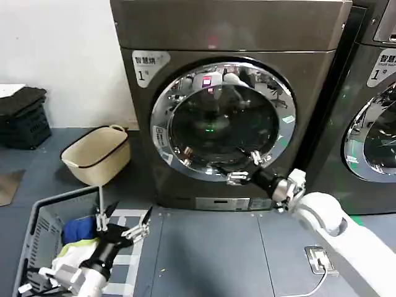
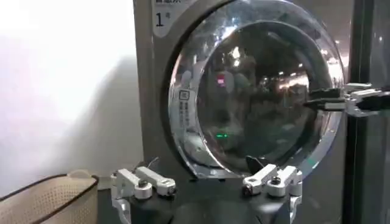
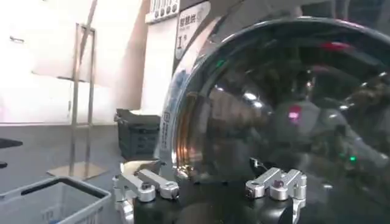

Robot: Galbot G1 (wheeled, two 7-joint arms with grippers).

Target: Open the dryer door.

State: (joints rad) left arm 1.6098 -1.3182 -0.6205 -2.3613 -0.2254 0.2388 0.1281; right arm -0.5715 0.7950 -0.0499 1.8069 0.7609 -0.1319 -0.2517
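**Right gripper spread at the lower rim of the dryer door**

The right gripper (image 1: pixel 246 167) is up against the lower right part of the dryer door (image 1: pixel 223 120), its metal fingers spread apart and holding nothing; one fingertip lies against the dark glass, the other by the polished rim. In the right wrist view the two silver fingers (image 3: pixel 146 185) stand wide before the bulging glass, which mirrors lights and the room. The arm behind it is white and rounded, with a black wrist section.

The door is a large round porthole: a wide, shiny chrome ring around a dark, domed glass centre. It sits shut in the front of a smooth grey-brown metal machine (image 1: pixel 235 28), filling most of the panel.

The left gripper (image 1: pixel 124 226) hangs low over the floor, well apart from the door, its fingers released and empty. Below it stands a grey slatted plastic basket (image 1: pixel 38 229) with crumpled cloth inside. Farther off sits a cream tub (image 1: pixel 96 154) with a dark rim.
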